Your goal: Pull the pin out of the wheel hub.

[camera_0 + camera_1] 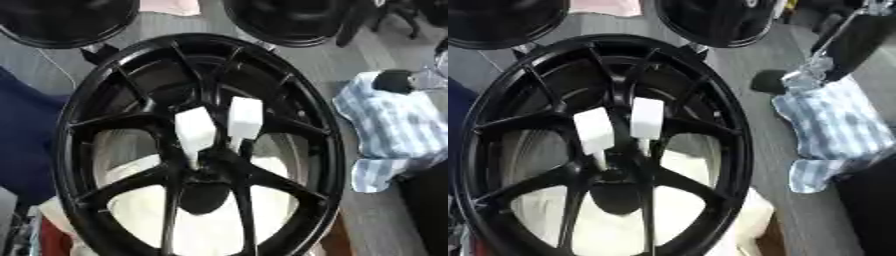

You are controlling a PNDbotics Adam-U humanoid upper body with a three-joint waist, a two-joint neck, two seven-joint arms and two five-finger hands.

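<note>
A blue-and-white striped cloth (833,130) is noted just below the right hand (767,82). Two black rims (66,22) (289,20) are recorded to that hand's left, with navy fabric (26,130) farther left.

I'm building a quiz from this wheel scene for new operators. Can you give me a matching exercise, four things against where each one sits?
Things:
1. wheel hub
2. two white pins
3. striped cloth
4. white padding

Places:
A. seen through the lower spoke gaps, behind the wheel
B. to the right of the wheel's rim
C. centre of the black wheel, where the spokes meet
D. standing side by side just above the hub

Pairs: 1-C, 2-D, 3-B, 4-A
</note>
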